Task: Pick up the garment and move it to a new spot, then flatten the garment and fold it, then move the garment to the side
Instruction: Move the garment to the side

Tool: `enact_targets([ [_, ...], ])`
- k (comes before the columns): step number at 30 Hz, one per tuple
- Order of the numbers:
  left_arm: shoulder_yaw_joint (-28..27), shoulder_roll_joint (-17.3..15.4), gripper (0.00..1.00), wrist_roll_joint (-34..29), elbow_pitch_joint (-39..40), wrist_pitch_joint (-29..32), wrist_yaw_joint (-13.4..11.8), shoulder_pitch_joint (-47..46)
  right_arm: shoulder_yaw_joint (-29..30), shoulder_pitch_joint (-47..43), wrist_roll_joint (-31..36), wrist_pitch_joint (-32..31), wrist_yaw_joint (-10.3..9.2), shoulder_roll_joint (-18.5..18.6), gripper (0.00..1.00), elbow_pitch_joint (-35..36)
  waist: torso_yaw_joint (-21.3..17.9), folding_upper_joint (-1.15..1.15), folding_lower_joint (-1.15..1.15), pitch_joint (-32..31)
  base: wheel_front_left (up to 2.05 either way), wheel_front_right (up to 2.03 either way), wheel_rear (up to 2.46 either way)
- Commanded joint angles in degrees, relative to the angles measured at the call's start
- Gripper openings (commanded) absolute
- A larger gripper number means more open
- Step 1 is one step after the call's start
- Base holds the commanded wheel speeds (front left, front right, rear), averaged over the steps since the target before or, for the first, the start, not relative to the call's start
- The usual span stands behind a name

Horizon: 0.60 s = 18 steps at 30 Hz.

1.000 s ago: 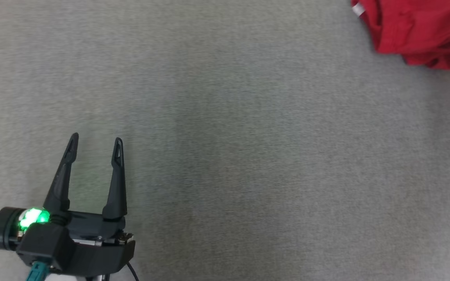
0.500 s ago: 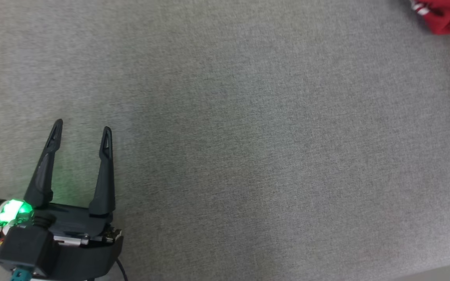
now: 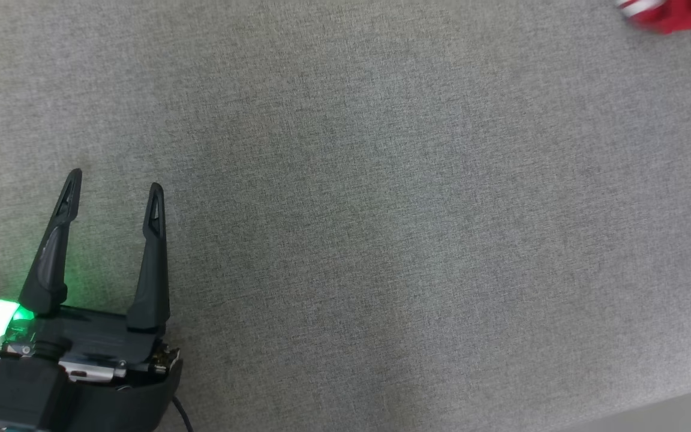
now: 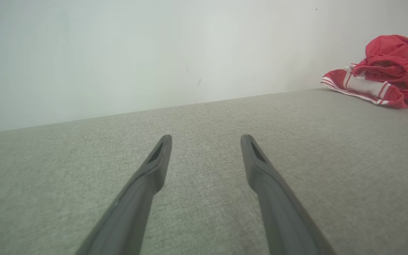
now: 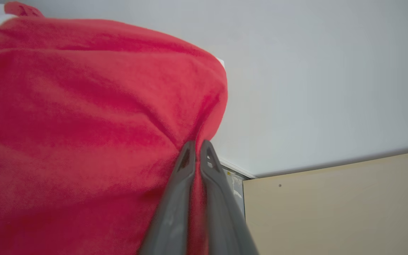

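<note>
The garment point(image 3: 675, 15) is red with white stripes; a small part of it shows at the head view's top right corner. In the left wrist view the garment point(image 4: 384, 71) is bunched at the far right of the grey surface, by the wall. My left gripper point(image 3: 114, 180) hovers open at the lower left of the head view, far from the cloth, with nothing between its fingers point(image 4: 154, 166). My right gripper point(image 5: 197, 145) is shut on a fold of the red garment point(image 5: 83, 124), which hangs in front of it.
A wide grey fabric surface point(image 3: 381, 210) stretches between my left gripper and the garment. A pale wall point(image 4: 154, 53) rises behind it. A beige panel point(image 5: 331, 205) shows in the right wrist view at the lower right.
The garment has slid toward the top right corner of the head view, with less of it showing. The left gripper sits lower left in the picture; the camera has shifted.
</note>
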State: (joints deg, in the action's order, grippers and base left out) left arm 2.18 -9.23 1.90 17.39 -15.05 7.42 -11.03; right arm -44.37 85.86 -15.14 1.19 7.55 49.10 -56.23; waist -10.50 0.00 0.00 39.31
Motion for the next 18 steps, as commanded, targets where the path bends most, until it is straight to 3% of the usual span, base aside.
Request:
enact_targets([
  [1, 0.0, -0.3, 1.0, -0.5, 0.0, -0.2, 0.0, -0.9, 0.0, 0.6, 0.1, -0.2, -0.17, 0.3, 0.0, -0.3, -0.2, 0.0, 0.0, 0.5, 0.0, 0.0, 0.0],
  [7, -0.7, -0.7, 1.0, -0.2, -0.1, -0.1, 0.0, -0.8, 0.2, 1.3, 0.2, -1.0, -0.17, -0.1, 0.0, -1.2, -0.5, 0.0, 0.0, 1.3, 0.0, 0.0, 0.0],
  [8, -0.8, -0.7, 1.0, -0.2, -0.2, -0.1, 0.0, -0.8, 0.3, 1.4, 0.3, -0.9, -0.17, -0.2, 0.15, -1.3, -0.6, 0.0, 0.0, 1.4, 0.0, 0.0, 0.0],
  [9, -0.9, -0.7, 1.0, -0.2, -0.3, -0.1, 0.0, -0.9, 0.4, 1.4, 0.4, -0.8, -0.17, -0.4, 0.61, -1.4, -0.6, 0.0, 0.0, 1.5, 0.0, 0.0, 0.0],
  [11, -1.0, -0.8, 1.0, -0.1, -0.5, -0.1, 0.0, -1.0, 0.6, 1.2, 0.7, -1.1, -0.17, -1.0, 1.0, -1.6, -0.7, 0.0, 0.0, 1.6, 0.0, 0.0, 0.0],
  [18, -1.4, 0.0, 1.0, 0.2, -1.9, -0.1, 0.0, -0.9, 2.2, 0.5, 2.8, 0.4, -0.17, -2.6, 1.0, -2.3, -1.0, 0.0, 0.0, -0.6, 0.0, 0.0, 0.0],
])
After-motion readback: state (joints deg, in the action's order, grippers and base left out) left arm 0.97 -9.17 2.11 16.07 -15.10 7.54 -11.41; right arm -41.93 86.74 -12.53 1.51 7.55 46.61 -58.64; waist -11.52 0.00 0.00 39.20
